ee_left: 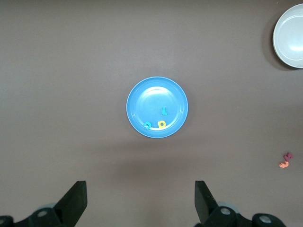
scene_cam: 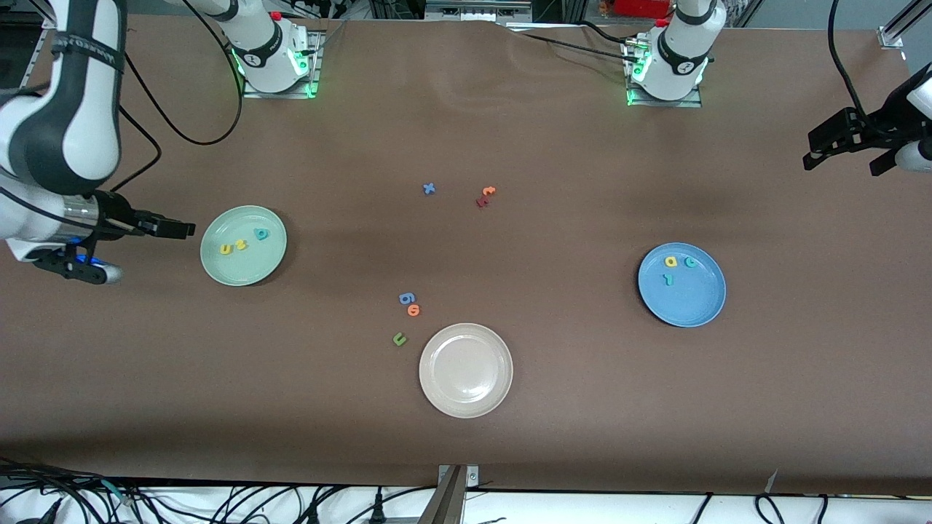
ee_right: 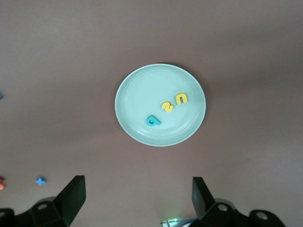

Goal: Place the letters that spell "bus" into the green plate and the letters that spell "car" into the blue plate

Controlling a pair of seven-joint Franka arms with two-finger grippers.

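green plate [scene_cam: 244,245]: frame's left-middle, holds teal b [scene_cam: 261,234], yellow u [scene_cam: 226,249], yellow s [scene_cam: 239,245] | blue plate [scene_cam: 682,284]: right-middle, holds c [scene_cam: 689,263], a [scene_cam: 670,261], r [scene_cam: 668,279] | left tool [scene_cam: 844,149]: wide, empty (upper right edge, over counter [scene_cam: 582,407]) | right tool [scene_cam: 171,228]: wide, empty, beside green plate

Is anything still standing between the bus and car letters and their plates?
Nothing visible: the teal b, yellow u and s lie in the green plate; c, a and r lie in the blue plate.
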